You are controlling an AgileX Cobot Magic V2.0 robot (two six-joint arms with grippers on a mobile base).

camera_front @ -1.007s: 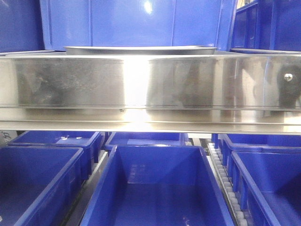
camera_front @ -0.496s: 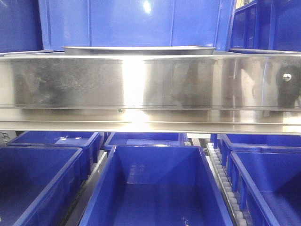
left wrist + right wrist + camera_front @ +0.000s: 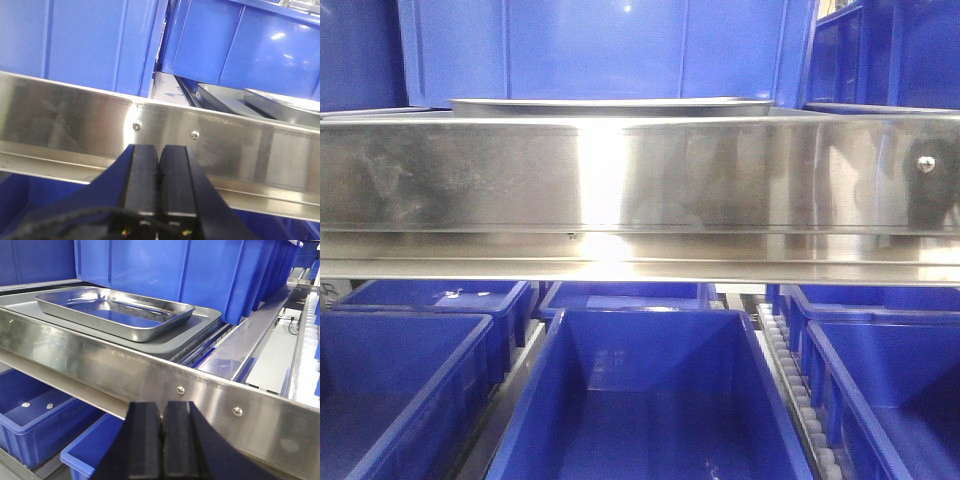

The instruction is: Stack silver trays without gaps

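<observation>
A smaller shiny silver tray (image 3: 115,312) rests on top of a wider, duller silver tray (image 3: 202,320) on the upper shelf, behind the steel rail. The front view catches the trays (image 3: 615,104) edge-on as a thin slab just above the rail. From the left wrist, their corners (image 3: 270,102) show at the right behind the rail. My left gripper (image 3: 160,150) is shut and empty, in front of the rail and left of the trays. My right gripper (image 3: 161,407) is also shut and empty, in front of the rail and to the right of the trays.
A broad mirror-like steel shelf rail (image 3: 470,180) crosses in front of the trays. Deep blue bins (image 3: 650,400) fill the lower level. More blue bins (image 3: 200,270) stand right behind the trays. A roller track (image 3: 795,390) runs between the lower bins.
The front view has drifted slightly, so the tray edge and the glare on the rail sit a little further left. The trays themselves look unmoved.
</observation>
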